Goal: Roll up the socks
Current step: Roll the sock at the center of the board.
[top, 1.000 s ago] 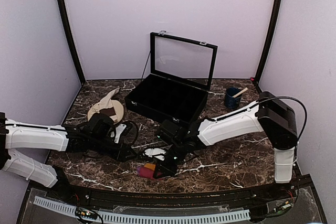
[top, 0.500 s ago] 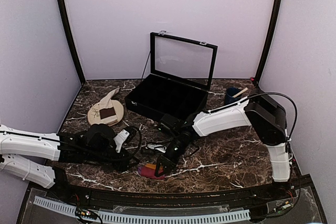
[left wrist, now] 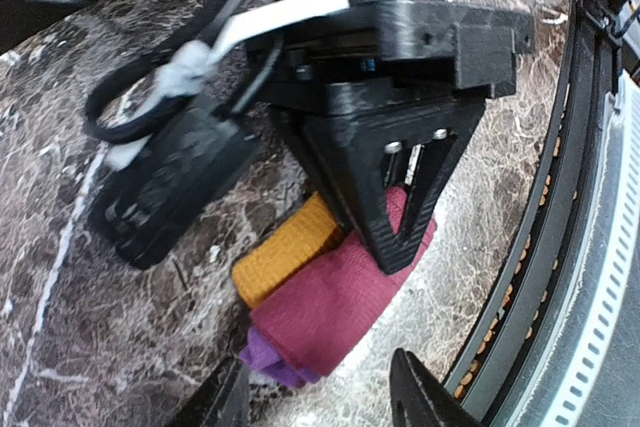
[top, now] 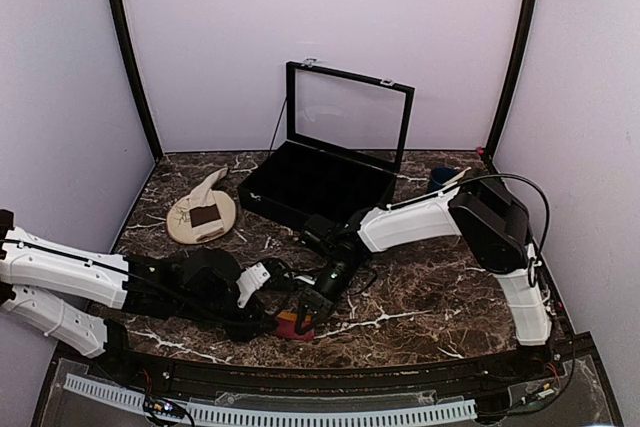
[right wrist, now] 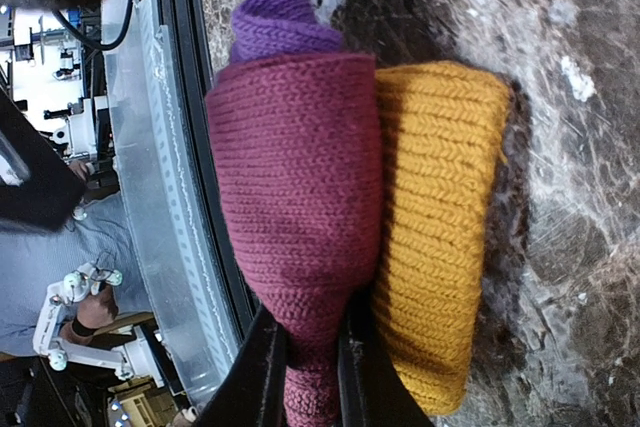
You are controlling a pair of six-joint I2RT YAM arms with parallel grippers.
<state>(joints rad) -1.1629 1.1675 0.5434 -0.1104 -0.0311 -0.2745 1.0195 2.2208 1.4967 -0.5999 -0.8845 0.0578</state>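
The pink sock (top: 290, 325) lies on the table (top: 430, 297) at its near edge, about the middle, and it is wound into a short thick roll. The right gripper (top: 304, 315) is closed narrow on a fold of its magenta fabric. The left gripper (top: 262, 319) is just to the left of the roll, with jaws apart and nothing between them. The cream sock (top: 207, 209) is well apart, on the plate (top: 178, 227) at the far left, and it is not rolled.

The step in hand seems to be to finish and secure this roll. To do it well, I think the right gripper should keep a firm pinch and stay low, because the knit is soft and the layers can spring open. The left gripper should come in low and take the whole roll across its thickness, not only the outer layer, before the right one lets go. The roll is close to the table edge, so any push should go toward the far side.

The right wrist view shows what the top view cannot. The magenta layer wraps a purple core (right wrist: 280, 22), the orange end (right wrist: 440, 227) lies beside it, and the pinch is on a thin tail of fabric. The left wrist view shows the left fingertips short of the roll. Only the top view shows the cream sock.
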